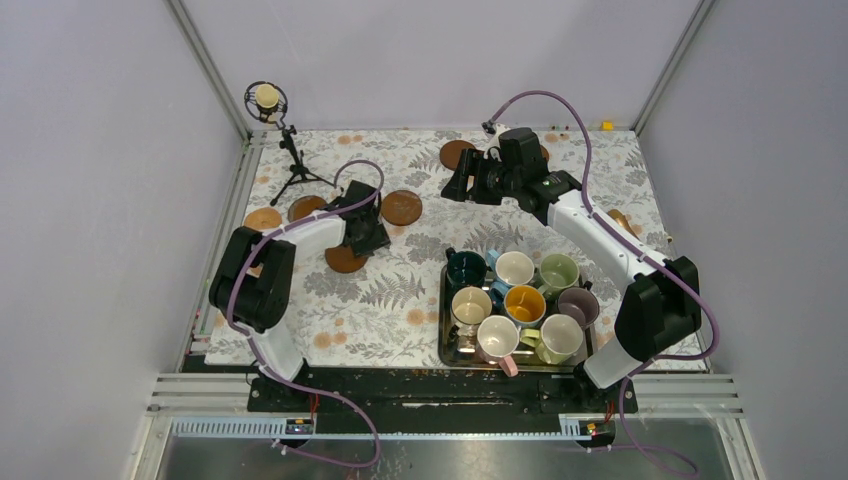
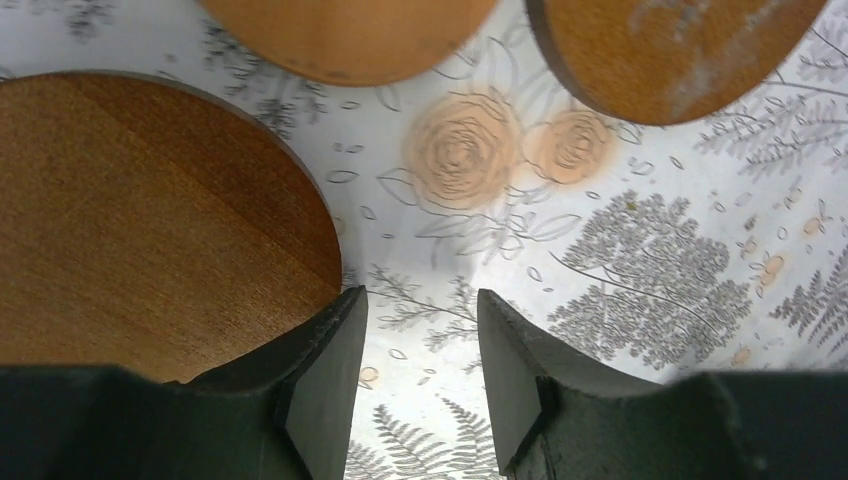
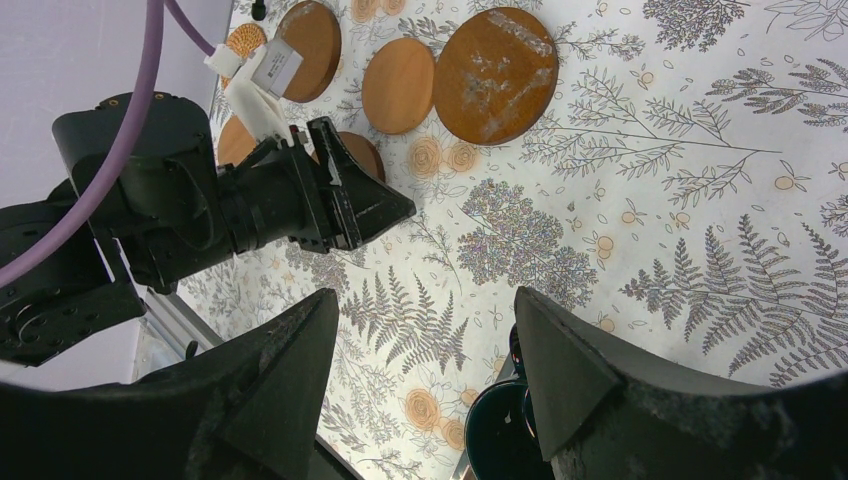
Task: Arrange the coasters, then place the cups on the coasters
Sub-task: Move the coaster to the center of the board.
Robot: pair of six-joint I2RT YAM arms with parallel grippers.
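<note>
My left fingers (image 2: 325, 370), half-open and empty, sit just beside a thin round brown wooden coaster (image 2: 150, 220) — stiff, light, lying flat, so I'd pinch its rim. My right fingers (image 3: 290, 360) gape wide, empty.

Cups (image 1: 524, 303) in tray (image 1: 443, 330) at right; coasters (image 1: 401, 207) left and behind.

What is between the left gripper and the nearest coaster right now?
Nothing visible. In the left wrist view the left gripper stands open over bare tablecloth, and the nearest coaster lies flat right beside one finger, with nothing between them.
</note>
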